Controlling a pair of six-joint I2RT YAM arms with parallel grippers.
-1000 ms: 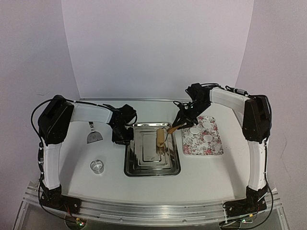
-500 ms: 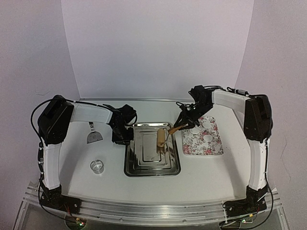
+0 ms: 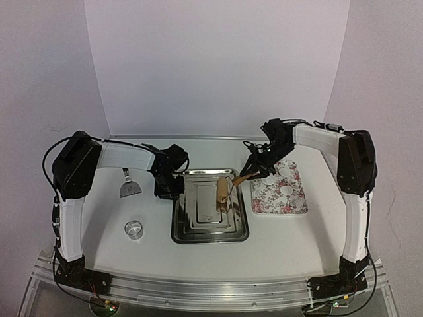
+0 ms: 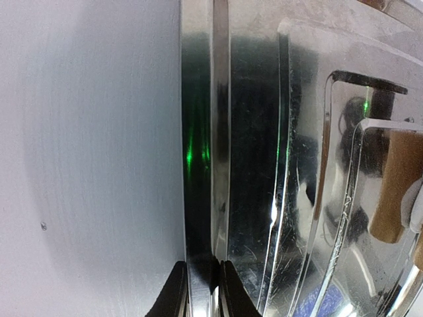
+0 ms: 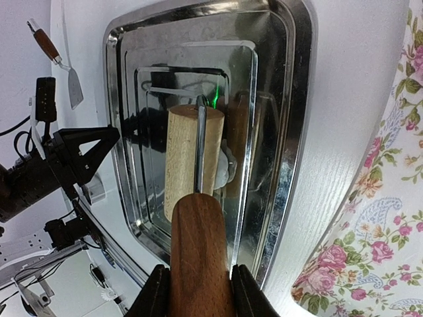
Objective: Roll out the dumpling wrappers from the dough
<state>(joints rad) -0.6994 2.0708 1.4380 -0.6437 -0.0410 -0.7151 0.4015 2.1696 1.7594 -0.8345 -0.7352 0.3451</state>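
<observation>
Top external showed the dumpling wrappers as small white discs on the floral tray, just right of the metal tray. On the right wrist cam, a pale bit I took for the dough was tucked against the side of the wooden roller down in the metal tray. Couldn't tell how much of it there was.

My right claw was clamped snug around the roller's dark handle. My left claw was nearly closed, pinching the metal tray's left rim to steady it.

What worried me: the handle angled up toward my claw, so pushing down could load one end of the roller and leave the dough uneven or squeeze it out sideways. That tray looked slick too. If the left pinch slid off the thin rim, the tray could skate across the table. And my right claw hung close to the floral tray, so a wide swing might clip the finished wrappers.
</observation>
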